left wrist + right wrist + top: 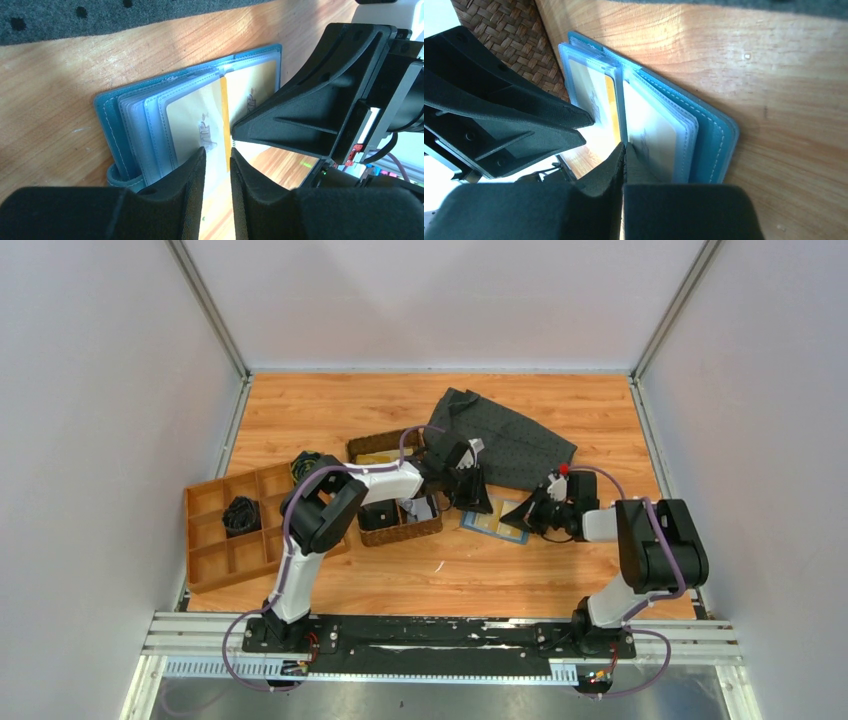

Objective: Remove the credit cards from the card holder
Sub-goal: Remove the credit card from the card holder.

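From above, I see the card holder (497,526) lying open between the woven basket (420,533) and the right gripper (512,515), bare wood (450,580) nearer me. On the left wrist, the left gripper's (218,172) fingers stand slightly apart over a credit card's (192,117) edge. On the right wrist, fingers press together beside the sleeves (659,135)

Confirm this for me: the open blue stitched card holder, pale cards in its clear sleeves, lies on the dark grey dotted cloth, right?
Not quite: the blue card holder lies on the bare wooden table, beside the dark grey dotted cloth, as the left wrist view shows.
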You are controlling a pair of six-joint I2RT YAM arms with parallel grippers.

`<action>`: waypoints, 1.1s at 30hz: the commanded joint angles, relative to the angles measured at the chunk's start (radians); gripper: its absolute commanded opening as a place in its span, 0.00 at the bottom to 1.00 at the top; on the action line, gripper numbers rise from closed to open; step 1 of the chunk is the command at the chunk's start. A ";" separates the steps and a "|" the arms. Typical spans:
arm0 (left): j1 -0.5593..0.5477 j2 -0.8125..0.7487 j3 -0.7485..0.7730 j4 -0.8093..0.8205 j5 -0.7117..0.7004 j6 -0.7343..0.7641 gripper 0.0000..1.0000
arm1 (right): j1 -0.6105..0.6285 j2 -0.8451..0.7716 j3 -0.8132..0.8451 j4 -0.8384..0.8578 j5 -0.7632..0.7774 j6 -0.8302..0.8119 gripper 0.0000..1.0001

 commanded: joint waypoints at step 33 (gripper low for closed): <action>0.004 -0.023 -0.046 -0.078 -0.069 0.034 0.40 | -0.068 0.016 -0.023 0.009 -0.013 -0.036 0.34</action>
